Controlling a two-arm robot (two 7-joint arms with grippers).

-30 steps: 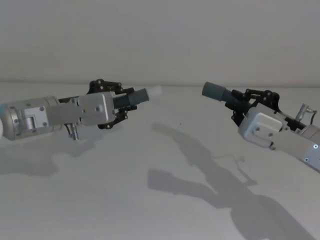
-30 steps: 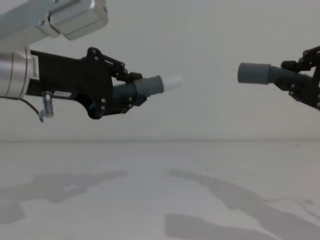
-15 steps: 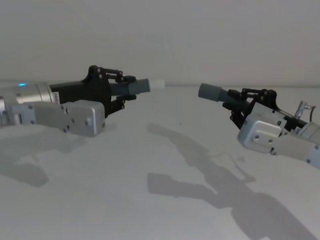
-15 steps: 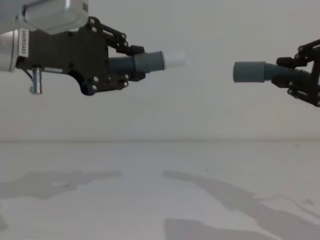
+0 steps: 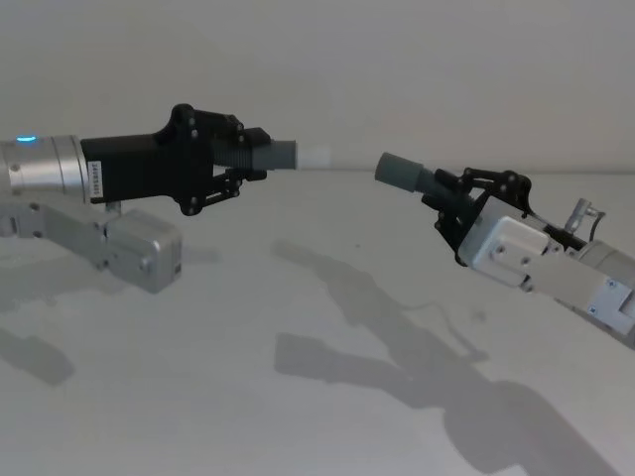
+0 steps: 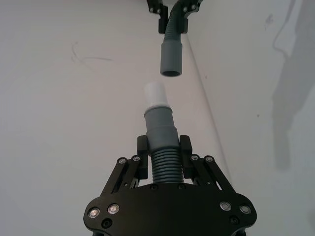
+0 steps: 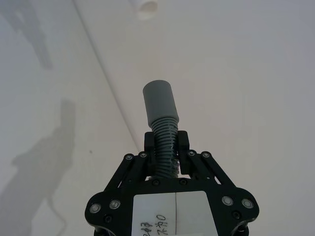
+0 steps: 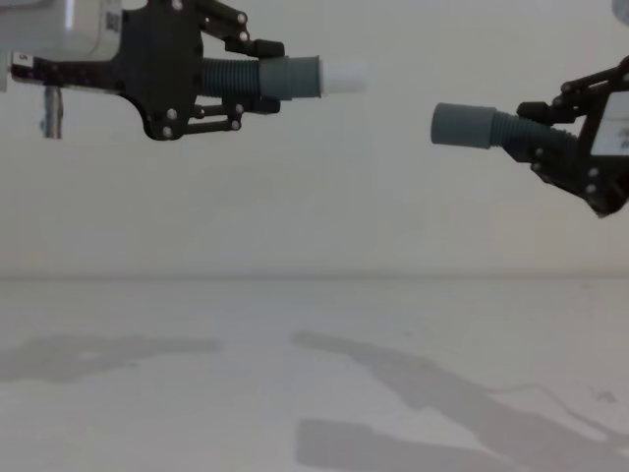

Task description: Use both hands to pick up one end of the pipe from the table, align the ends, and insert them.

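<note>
- Both grippers have come closer together since a second ago, and the left gripper (image 8: 257, 77) has gone up higher.
- The left gripper pinches the ribbed part of one pipe piece (image 8: 285, 77), and its white tube tip (image 8: 344, 76) points toward 3 o'clock in the chest view.
- The right gripper (image 8: 539, 133) pinches the other pipe piece (image 8: 477, 126), and its wide grey cuff (image 5: 398, 171) points toward 9 o'clock.
- The two ends are near but apart, high above the white table (image 8: 197, 393).
- The tip sits a bit higher than the cuff.
</note>
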